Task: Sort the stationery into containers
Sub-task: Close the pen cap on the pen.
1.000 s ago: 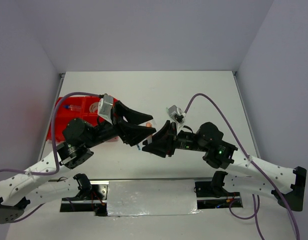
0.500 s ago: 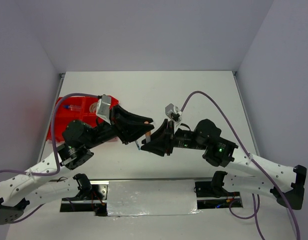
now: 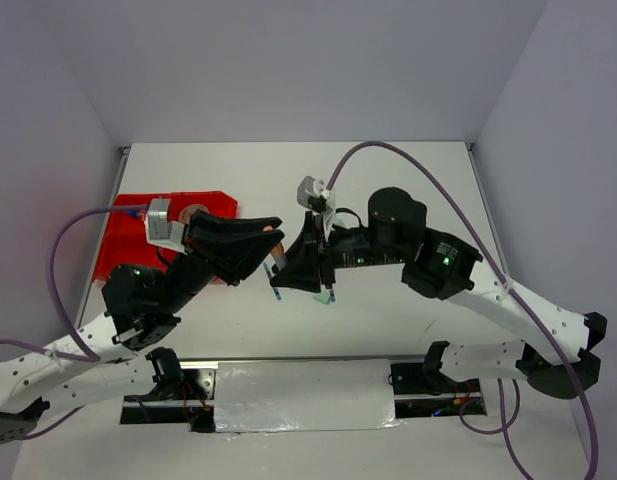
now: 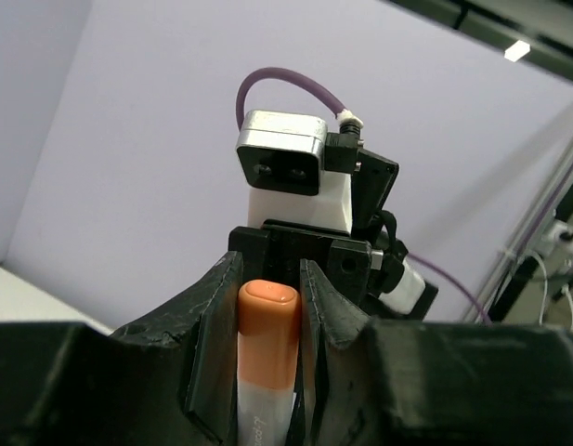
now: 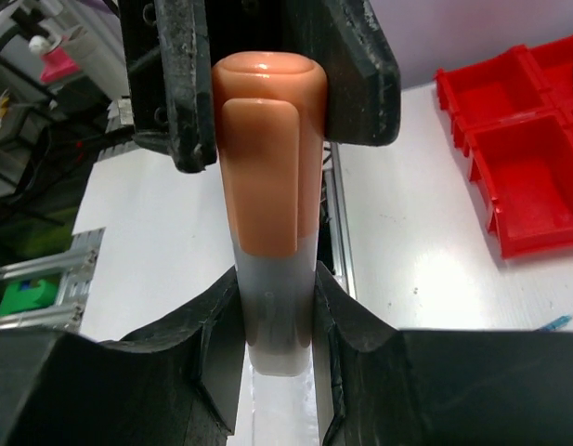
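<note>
Orange-capped marker point(image 5: 266, 214) | pinched between left jaws | pinched between right jaws | spans both

An orange-capped marker point(image 5: 267, 214) is held at a slant, its pale barrel pinched by the right gripper point(image 5: 275, 321) below, its cap clamped by the left gripper point(image 5: 267, 88) above. At the left, the red tray point(image 5: 511, 243) sits on the white table point(image 5: 407, 232), a blue pen point(image 5: 555, 322) below it

The orange-capped marker with a pale barrel point(image 5: 266, 186) is seen as smooth, glossy plastic. The fingers point(image 5: 207, 353) of the right end effector point(image 5: 274, 283) are of matt, grainy black plastic. The red plastic tray point(image 5: 537, 177) is shiny, the white bench point(image 5: 425, 242) matt.
</note>
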Action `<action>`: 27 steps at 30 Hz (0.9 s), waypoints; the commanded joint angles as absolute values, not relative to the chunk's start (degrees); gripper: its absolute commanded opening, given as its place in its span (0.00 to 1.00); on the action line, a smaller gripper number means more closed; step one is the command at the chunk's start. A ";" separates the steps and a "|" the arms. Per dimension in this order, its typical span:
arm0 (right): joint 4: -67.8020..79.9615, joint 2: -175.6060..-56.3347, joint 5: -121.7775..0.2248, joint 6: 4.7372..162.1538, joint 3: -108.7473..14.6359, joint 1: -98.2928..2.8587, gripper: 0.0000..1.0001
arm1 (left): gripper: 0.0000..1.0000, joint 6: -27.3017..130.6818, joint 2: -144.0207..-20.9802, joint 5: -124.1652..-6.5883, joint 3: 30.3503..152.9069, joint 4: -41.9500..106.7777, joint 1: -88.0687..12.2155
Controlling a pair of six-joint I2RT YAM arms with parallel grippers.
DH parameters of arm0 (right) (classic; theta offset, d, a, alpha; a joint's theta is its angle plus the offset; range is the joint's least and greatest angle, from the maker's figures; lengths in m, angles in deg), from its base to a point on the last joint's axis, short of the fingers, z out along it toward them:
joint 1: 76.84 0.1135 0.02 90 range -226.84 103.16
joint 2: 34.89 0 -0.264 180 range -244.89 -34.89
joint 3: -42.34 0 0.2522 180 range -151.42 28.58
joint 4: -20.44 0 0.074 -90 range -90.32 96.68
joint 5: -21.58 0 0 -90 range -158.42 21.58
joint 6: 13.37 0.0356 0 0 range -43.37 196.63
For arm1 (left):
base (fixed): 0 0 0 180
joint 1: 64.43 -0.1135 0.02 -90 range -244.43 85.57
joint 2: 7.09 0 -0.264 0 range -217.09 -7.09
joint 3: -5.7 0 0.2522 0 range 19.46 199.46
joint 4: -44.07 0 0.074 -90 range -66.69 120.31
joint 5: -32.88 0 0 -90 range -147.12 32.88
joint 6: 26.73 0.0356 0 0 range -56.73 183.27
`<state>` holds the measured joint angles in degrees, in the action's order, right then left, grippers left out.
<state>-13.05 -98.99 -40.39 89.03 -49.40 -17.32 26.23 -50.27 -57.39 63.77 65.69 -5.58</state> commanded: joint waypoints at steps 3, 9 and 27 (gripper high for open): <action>3.35 -104.23 -44.51 87.09 -69.31 -21.82 0.00 | 0.00 23.28 -54.11 -61.08 53.13 49.99 3.77; 6.40 -102.84 -38.03 88.93 -60.57 -21.48 0.00 | 0.00 25.29 -48.68 -52.21 55.83 42.46 4.48; 13.44 -95.10 -39.76 93.33 -36.02 -19.72 0.00 | 0.69 29.17 -48.85 -42.00 65.34 33.39 4.48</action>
<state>2.05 -96.97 -36.17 94.15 -33.99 -19.24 29.58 -48.68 -38.24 67.18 39.72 3.28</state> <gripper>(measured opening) 0.361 0.685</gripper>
